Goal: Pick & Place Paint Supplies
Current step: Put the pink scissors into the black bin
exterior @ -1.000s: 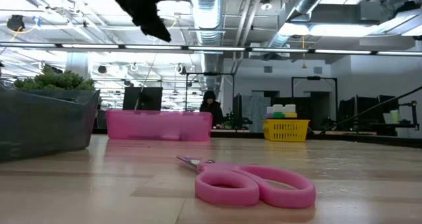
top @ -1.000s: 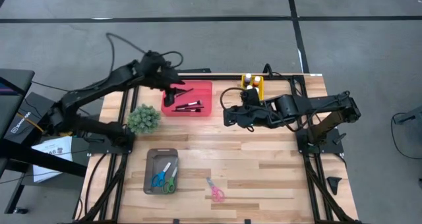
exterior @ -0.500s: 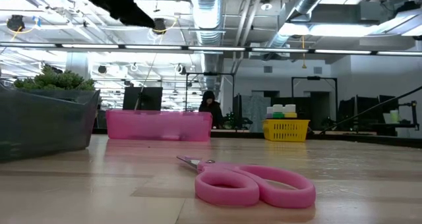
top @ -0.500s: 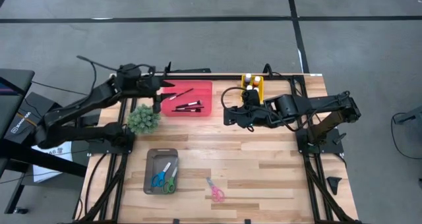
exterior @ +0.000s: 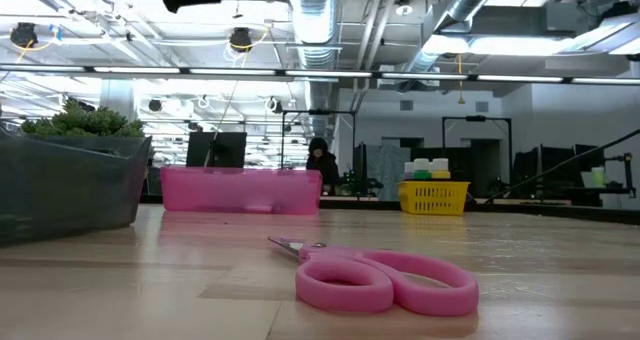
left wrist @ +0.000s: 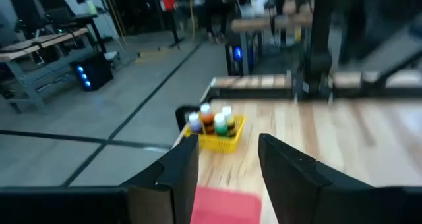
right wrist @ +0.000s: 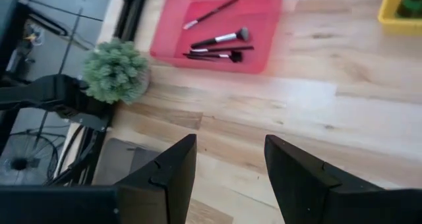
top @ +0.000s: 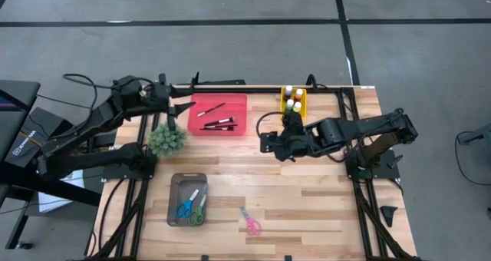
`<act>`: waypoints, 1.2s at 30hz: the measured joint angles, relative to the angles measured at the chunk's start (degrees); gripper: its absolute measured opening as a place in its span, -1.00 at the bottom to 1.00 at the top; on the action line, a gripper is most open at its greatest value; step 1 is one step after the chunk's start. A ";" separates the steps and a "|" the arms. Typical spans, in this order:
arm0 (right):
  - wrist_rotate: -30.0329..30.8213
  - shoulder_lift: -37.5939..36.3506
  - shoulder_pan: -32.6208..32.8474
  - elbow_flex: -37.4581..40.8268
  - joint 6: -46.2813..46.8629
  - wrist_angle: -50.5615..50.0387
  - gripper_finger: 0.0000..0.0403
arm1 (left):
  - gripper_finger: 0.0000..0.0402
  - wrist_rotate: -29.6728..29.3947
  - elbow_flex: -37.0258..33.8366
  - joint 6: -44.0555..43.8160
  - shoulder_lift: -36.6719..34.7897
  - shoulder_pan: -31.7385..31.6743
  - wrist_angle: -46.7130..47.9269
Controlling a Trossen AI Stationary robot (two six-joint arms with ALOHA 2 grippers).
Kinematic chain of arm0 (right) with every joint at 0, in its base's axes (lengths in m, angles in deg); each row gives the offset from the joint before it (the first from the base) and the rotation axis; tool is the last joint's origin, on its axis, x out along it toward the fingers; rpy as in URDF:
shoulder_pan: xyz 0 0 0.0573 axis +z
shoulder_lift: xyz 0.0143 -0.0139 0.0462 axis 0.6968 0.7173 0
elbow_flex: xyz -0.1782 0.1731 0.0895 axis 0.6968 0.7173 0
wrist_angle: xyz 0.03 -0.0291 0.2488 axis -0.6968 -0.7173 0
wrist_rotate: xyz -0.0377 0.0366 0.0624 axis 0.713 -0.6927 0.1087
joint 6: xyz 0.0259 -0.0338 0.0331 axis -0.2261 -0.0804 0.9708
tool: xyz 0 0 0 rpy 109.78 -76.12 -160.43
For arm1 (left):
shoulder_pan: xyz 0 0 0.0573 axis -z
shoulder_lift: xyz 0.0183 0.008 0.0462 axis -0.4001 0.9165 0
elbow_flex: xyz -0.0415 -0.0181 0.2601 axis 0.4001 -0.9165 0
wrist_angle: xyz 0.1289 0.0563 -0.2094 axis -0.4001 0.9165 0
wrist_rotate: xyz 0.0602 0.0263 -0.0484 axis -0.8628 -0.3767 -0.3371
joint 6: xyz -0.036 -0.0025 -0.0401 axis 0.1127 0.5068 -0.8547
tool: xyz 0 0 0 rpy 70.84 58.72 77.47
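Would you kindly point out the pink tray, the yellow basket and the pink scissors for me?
pink tray (top: pixel 238 109): high view, bare floor near its right wall.
yellow basket (exterior: pixel 434 197): low view, middle of its front wall.
pink scissors (exterior: pixel 385 284): low view, on the handle loops.

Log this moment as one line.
left hand: open, empty, beside pink tray | right hand: open, empty, mid-table | paintbrushes: in tray | paint bottles: yellow basket

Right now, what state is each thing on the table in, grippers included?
Left gripper: open, empty, beside the pink tray's edge.
Right gripper: open, empty, above bare table.
Pink tray: holds the paintbrushes.
Yellow basket: paint bottles standing upright inside.
Grey tray: holds blue and green scissors, closed.
Pink scissors: loose on the table.
Green plant: upright.
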 joint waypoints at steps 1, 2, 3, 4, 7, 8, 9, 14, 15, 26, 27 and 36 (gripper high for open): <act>0.00 0.61 0.24 0.00 1.21 -0.24 -0.13 | -0.26 0.02 0.02 -1.85 -0.49 0.00 -0.67; 0.02 1.24 0.43 0.00 2.34 -0.26 -0.13 | -0.26 0.10 0.02 -3.71 -0.90 0.00 -1.20; 0.04 1.90 0.65 0.00 3.27 -0.24 -0.13 | -0.26 0.21 0.02 -5.41 -1.25 0.00 -1.67; 0.04 2.55 0.89 0.00 4.25 -0.23 -0.13 | -0.26 0.34 0.02 -6.98 -1.48 0.00 -2.12; 0.01 5.49 1.53 0.00 7.13 1.89 -0.13 | -0.26 0.50 0.02 -9.92 -2.11 0.00 -2.62; -0.34 6.37 1.86 0.09 8.12 2.71 -0.13 | -0.26 0.56 0.02 -10.54 -2.16 0.03 -2.72; -0.94 7.15 2.18 0.11 8.74 4.05 -0.13 | -0.26 0.80 0.02 -11.00 -2.19 0.11 -2.63; -7.43 10.46 3.89 0.00 9.32 17.04 -0.13 | -0.26 4.81 0.02 -12.62 -2.13 0.17 -2.63; -8.25 10.91 4.40 0.00 9.75 19.23 -0.13 | -0.26 5.62 0.02 -12.64 -2.11 0.17 -2.55; -7.04 13.65 8.71 -0.04 14.82 30.83 -0.13 | -0.26 7.56 0.02 -12.93 -2.06 0.22 -2.44; -6.90 13.79 9.09 -0.13 14.79 32.19 -0.13 | -0.26 7.96 0.02 -13.76 -2.06 0.22 -2.40; 1.86 15.74 13.38 -0.16 12.67 44.00 -0.13 | -0.26 9.99 0.02 -17.32 -2.00 0.22 -2.25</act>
